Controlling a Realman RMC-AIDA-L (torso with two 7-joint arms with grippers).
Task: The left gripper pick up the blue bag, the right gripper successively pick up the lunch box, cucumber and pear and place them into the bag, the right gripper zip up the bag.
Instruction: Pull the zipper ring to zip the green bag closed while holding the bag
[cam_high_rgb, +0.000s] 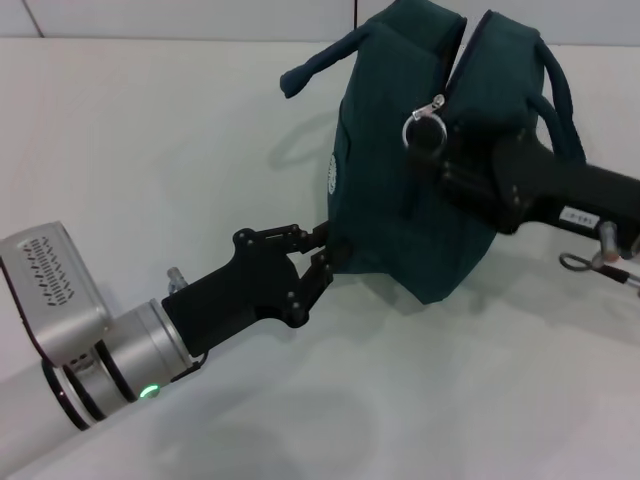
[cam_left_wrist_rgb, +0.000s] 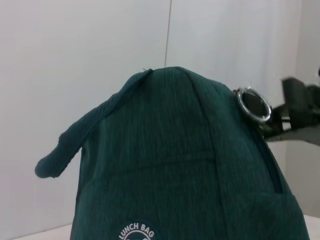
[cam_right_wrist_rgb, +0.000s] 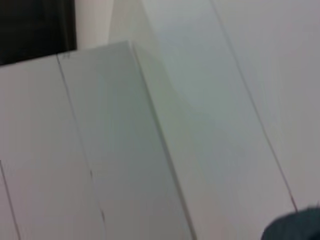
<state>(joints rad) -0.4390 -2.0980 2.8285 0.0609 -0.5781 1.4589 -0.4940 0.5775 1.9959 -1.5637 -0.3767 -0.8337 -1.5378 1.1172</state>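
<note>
The blue bag (cam_high_rgb: 420, 170) hangs tilted above the worktop (cam_high_rgb: 150, 130), pinched at its lower edge by the left hand (cam_high_rgb: 322, 262); the right hand (cam_high_rgb: 445, 165) works the ring pull (cam_high_rgb: 424, 130) — whether it grips, I cannot tell; a hard tug could tear the fabric free.

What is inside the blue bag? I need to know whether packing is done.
Nothing shows inside the blue bag: its slit is a dark gap, and fabric hides any contents. The right hand sits at the zipper ring.

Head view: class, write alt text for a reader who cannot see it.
The blue bag is held above a white table, the left gripper pinching its lower edge. The right gripper is at the silver ring pull of the zipper.
</note>
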